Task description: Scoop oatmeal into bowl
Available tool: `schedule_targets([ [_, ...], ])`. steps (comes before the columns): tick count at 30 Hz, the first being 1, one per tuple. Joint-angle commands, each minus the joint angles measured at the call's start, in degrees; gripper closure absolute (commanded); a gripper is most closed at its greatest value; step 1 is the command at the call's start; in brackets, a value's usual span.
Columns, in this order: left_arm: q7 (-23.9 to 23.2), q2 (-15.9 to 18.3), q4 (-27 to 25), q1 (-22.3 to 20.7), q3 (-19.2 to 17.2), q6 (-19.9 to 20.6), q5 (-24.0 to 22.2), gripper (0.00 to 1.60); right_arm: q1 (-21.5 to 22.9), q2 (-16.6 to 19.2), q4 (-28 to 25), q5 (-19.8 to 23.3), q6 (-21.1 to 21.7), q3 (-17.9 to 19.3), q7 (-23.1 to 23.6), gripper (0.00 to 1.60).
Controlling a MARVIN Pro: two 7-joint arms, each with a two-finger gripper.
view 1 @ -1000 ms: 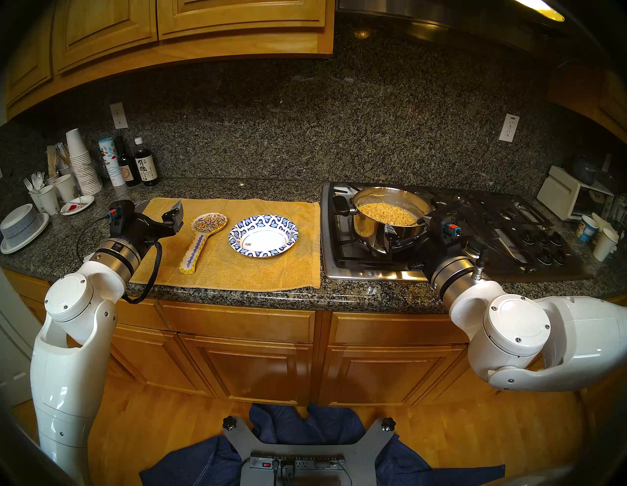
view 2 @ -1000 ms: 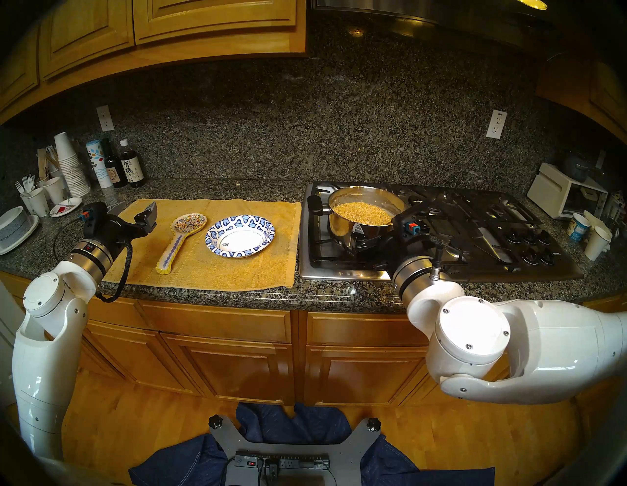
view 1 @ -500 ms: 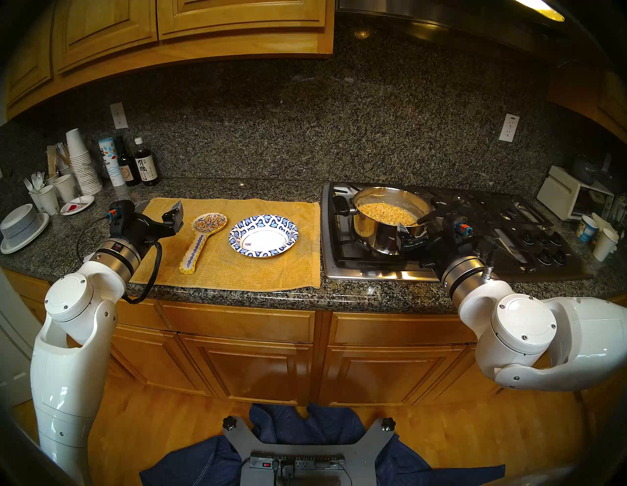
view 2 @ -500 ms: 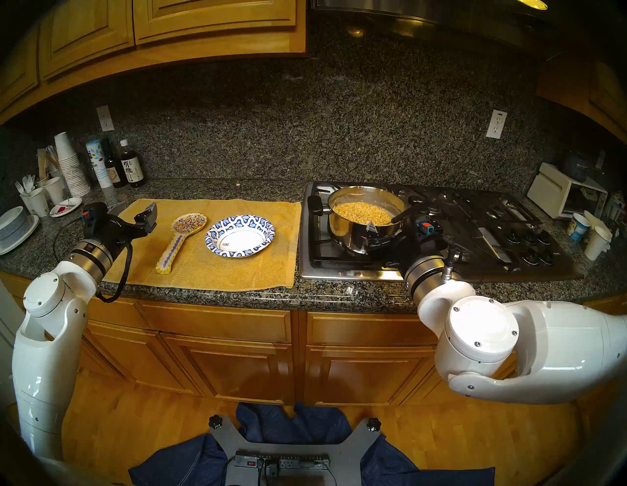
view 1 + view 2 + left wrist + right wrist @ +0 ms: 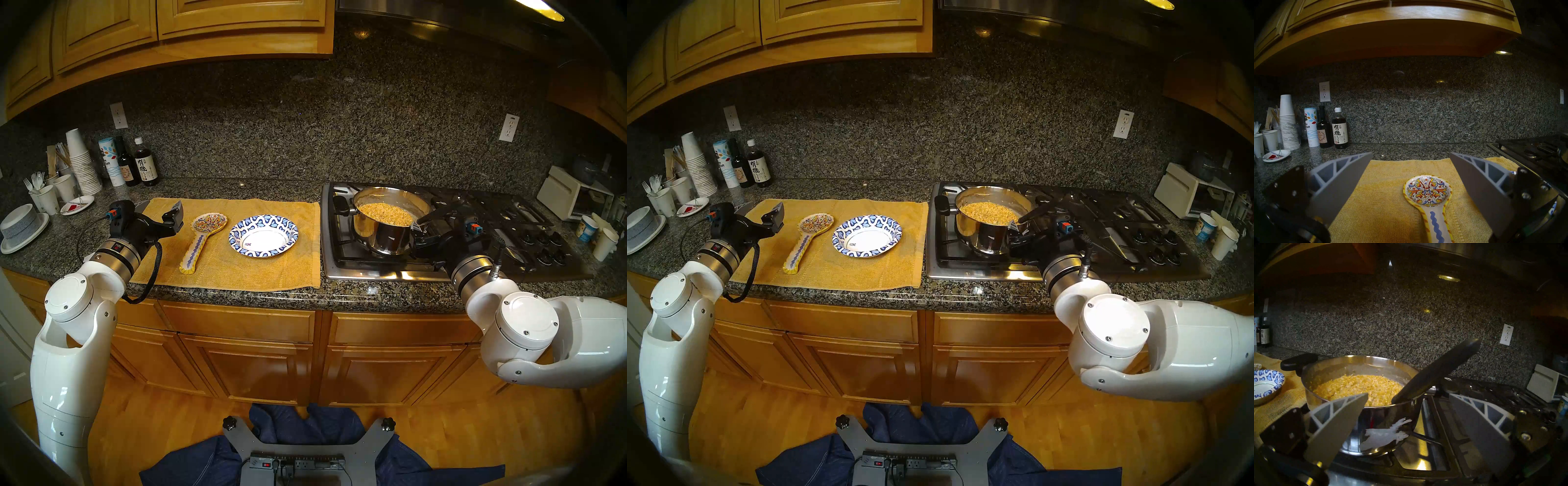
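The steel pot (image 5: 390, 220) serves as the landmark here: it stands on the front-left burner of the black gas cooktop (image 5: 475, 237), and everything else is placed from it. To the pot's left, the yellow towel (image 5: 237, 268) lies flat on the granite counter (image 5: 237, 186), its right edge just beside the cooktop's steel frame. On that towel, the nearest thing to the pot is the bowl (image 5: 263, 236), upright, its blue-and-white rim around a bare white centre. Farther left from the pot lies the painted ceramic spoon rest (image 5: 200, 242), handle toward the counter's front edge. Beyond it, farthest from the pot, the left gripper (image 5: 1411, 157) hovers above the towel's left end with its fingers spread wide and nothing between them. Inside the pot, the oatmeal (image 5: 1362, 389) fills the bottom as a tan, lumpy mass, with a smear up the far wall. A black utensil handle (image 5: 1437, 368) leans on the pot's right rim, its lower end sunk in the oatmeal, its upper end pointing away to the right. The right gripper (image 5: 1408, 396) sits at the pot's front-right, fingers wide apart, empty, just below the handle without touching it.
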Motion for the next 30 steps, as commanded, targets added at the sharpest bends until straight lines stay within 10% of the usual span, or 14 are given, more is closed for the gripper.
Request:
schedule_targets([
  [1,0.0,0.2,-1.4,-1.1,-0.6,-0.7,-0.1,0.0,1.7,-2.0,2.0,-0.1,0.2,1.8,-0.7,0.0],
  [30,0.0,0.2,-1.4,-1.1,-0.6,-0.7,-0.1,0.0,2.6,-4.9,4.1,0.7,1.2,2.6,-1.2,0.09],
])
